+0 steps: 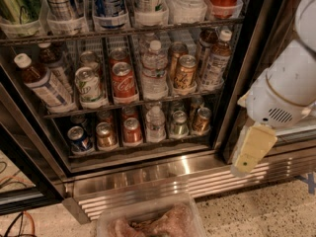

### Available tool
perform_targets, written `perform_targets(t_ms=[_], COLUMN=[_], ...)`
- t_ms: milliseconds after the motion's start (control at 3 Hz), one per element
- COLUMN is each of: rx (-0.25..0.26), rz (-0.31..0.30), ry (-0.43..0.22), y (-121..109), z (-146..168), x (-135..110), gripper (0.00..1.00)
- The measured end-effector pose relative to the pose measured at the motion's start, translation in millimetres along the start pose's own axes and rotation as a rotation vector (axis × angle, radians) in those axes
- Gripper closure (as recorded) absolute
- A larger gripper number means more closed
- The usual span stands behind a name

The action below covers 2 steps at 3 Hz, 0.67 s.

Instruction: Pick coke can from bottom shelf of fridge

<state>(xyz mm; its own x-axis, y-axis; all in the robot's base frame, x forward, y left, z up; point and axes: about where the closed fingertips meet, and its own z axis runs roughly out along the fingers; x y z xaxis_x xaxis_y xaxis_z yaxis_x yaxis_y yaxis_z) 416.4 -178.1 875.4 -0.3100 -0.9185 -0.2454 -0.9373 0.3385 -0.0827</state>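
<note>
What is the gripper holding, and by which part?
Nothing: the gripper hangs empty at right, outside the fridge; the coke can stands on the bottom shelf.

tool [248, 157] low right, arm [286, 88] cut off by right edge, coke can [132, 131] script too small

Red coke can [132, 131] upright on bottom shelf [148, 147] (third lane from left); claw [245, 166] far right, apart

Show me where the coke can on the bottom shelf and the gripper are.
coke can [132, 132], camera view, its red side.
gripper [243, 166], camera view, lower tip; it hangs at far right.
</note>
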Motion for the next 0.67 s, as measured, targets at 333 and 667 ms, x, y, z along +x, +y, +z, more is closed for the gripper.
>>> perform_targets(t_ms=[333,667], rx=[-0.102,-0.109], rz=[-0.002,0.000], ry=[-0.026,-0.030], y=[12.6,13.5], z=[22.6,23.8], x=[-3.4,-4.1], gripper=[0.00,0.00])
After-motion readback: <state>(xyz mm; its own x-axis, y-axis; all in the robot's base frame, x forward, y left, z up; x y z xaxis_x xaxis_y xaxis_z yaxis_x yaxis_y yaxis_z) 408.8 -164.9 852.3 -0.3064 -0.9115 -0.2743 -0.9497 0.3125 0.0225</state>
